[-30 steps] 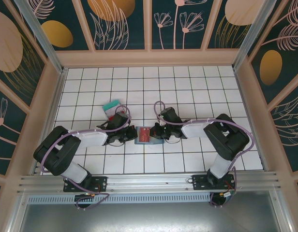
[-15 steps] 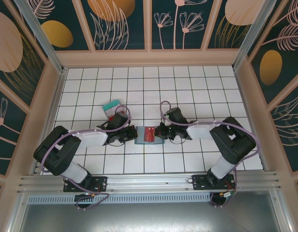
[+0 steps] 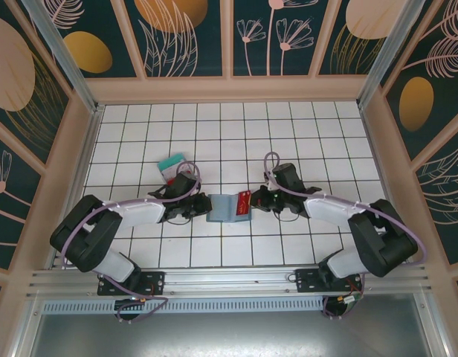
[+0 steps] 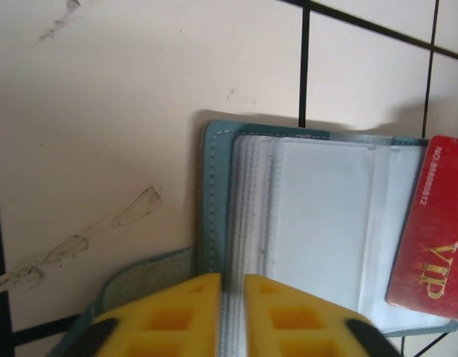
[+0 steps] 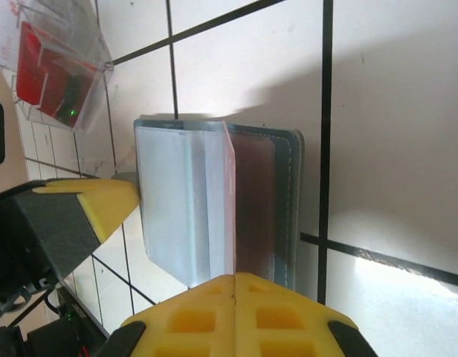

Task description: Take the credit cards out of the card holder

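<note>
The card holder (image 3: 223, 209) lies open on the tiles, blue-grey with clear sleeves (image 4: 326, 216). My left gripper (image 3: 202, 207) is at its left edge, and the yellow fingers (image 4: 232, 279) pinch the sleeve edges in a narrow gap. My right gripper (image 3: 254, 201) is shut on a red credit card (image 3: 244, 202) marked VIP (image 4: 433, 230). The card's left part overlaps the holder's right end. In the right wrist view the card (image 5: 231, 208) shows edge-on, running up from the shut fingers (image 5: 234, 277) over the holder (image 5: 184, 201).
A clear plastic box with teal and red things in it stands on the tiles behind the left gripper, and it is also in the right wrist view (image 5: 54, 67). Wooden walls (image 3: 229, 89) enclose the white tiled floor (image 3: 236, 141). Both arms lie low across the near tiles.
My right gripper has moved right and the red card has slid with it, from the holder's middle to its right end. The left gripper stays at the holder's left edge.
</note>
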{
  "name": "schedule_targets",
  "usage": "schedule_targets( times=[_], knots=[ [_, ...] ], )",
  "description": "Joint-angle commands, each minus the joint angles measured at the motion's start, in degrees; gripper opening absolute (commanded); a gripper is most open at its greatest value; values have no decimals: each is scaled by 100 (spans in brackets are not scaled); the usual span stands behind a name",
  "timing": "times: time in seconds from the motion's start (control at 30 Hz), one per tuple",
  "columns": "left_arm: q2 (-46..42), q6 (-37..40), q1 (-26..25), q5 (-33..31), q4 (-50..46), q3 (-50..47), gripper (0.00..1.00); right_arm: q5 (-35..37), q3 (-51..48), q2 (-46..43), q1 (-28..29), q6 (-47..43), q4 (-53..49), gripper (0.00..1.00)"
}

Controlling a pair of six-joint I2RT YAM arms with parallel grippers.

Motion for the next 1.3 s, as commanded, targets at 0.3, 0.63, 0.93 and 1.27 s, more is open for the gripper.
schedule_targets(
  times=[0.3,0.63,0.93,1.27],
  knots=[
    [-680,-974,19,824,910,597,40,-929,154,-1005,-364,-169,357,0],
    [-577,-1698,66,1502,2199,549,35,-1853,-35,-1059,-538,511,1845,0],
    [-539,-1765,69,1692,2442,485,30,-2040,-202,-965,-604,816,2381,0],
    [-801,-1840,71,1767,2699,408,0,-2025,-260,-890,-621,737,2324,0]
  ],
)
